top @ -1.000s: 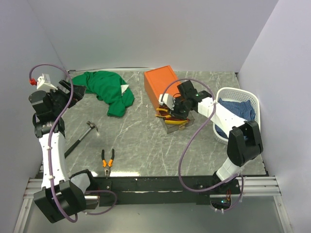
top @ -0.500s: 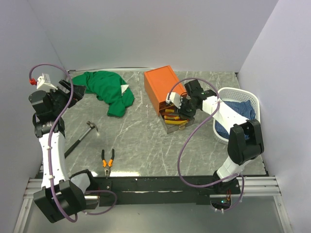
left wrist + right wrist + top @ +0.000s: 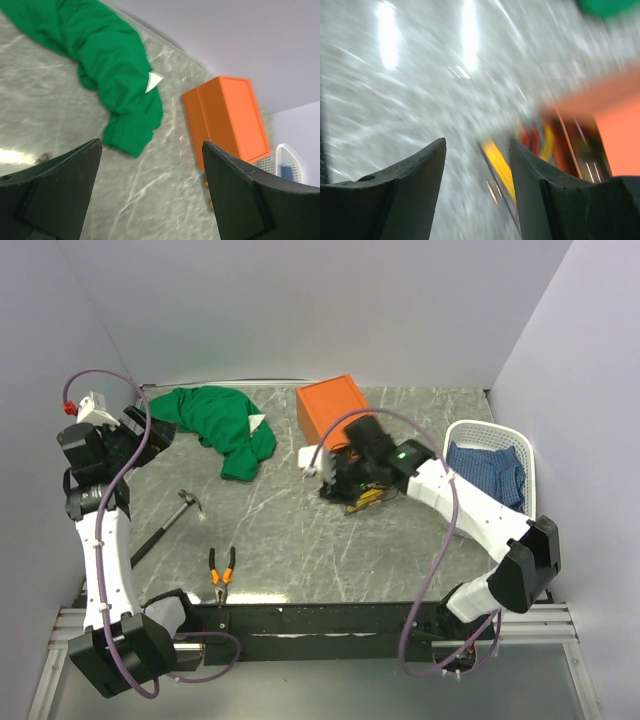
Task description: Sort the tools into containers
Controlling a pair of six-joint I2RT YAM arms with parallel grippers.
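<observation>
Fingers (image 3: 60,190) of the left gripper (image 3: 151,145) stand wide apart with nothing between them, above the left side of the table (image 3: 290,540). Those of the right gripper (image 3: 477,145) are parted less widely and are also empty, though that wrist view is blurred. Nearest the arm bases lie the orange-black pliers (image 3: 221,575). Just beyond them to the left is the black-handled hammer (image 3: 165,523), and both lie loose on the marble. Farther in, the right gripper hangs at the left edge of a clear drawer (image 3: 370,498) drawn out of the orange box (image 3: 335,408). A yellow tool (image 3: 499,162) and something red lie in the drawer. To the right sits a white basket (image 3: 520,440) holding a blue cloth (image 3: 485,468), and a green cloth (image 3: 220,425) lies at the far left.
</observation>
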